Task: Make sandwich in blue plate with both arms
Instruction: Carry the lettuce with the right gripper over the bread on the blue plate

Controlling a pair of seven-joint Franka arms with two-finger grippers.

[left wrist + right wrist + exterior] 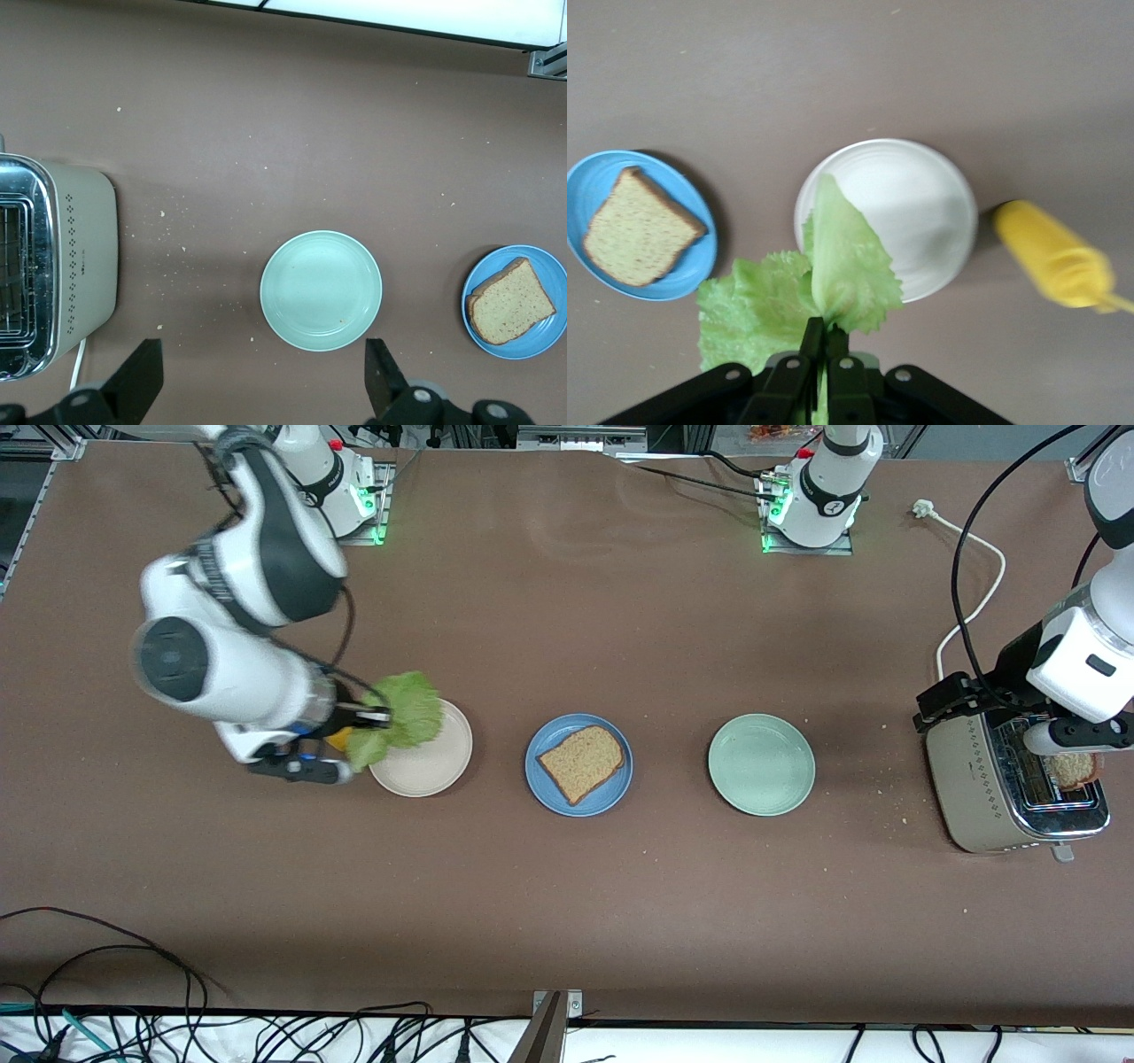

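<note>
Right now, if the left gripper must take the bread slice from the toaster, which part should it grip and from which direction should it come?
Probably the slice's top edge, from straight above. The bread slice stands upright in a slot of the toaster, only its upper part showing, so the sides are closed off. The left gripper hangs to the side of the toaster. The fingers are open and should straddle the thin slice across its flat faces.

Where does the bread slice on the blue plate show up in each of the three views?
Front view: the bread slice lies on the blue plate, mid-table.
Left wrist view: the slice sits at the picture's edge, past the pale green plate.
Right wrist view: the slice is beside the beige-white plate.
Shared landmark: the blue plate.
</note>
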